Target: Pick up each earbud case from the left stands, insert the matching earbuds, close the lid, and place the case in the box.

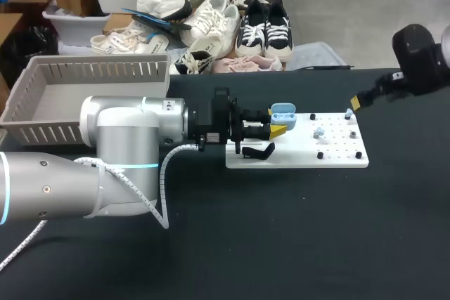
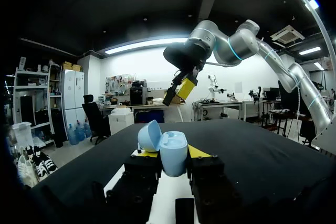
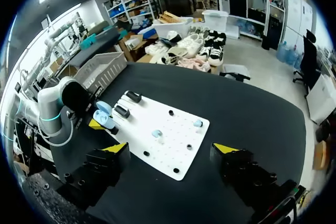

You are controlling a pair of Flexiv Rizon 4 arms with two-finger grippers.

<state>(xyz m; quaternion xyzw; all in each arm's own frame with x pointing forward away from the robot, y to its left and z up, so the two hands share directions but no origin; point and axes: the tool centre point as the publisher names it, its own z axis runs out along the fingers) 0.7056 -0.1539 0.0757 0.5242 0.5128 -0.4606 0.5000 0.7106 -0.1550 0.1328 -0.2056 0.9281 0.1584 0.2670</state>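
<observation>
Left claw (image 1: pixel 278 129) is clamped on the blue case (image 1: pixel 283 112), whose lid is open, over the left end of the white board (image 1: pixel 330 161) on the black worktop (image 1: pixel 281 244). Right claw (image 3: pixel 171 149) is spread wide and empty, above the board's right end. Two blue earbuds sit on the board. Likely risks: the rounded case may twist or slip in the fingers when an earbud is pushed in, and the small earbud may be fumbled and roll away

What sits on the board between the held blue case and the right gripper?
In the head view, two light blue earbuds and small black pegs on the white pegboard, between the open light blue earbud case and the right gripper.
</observation>
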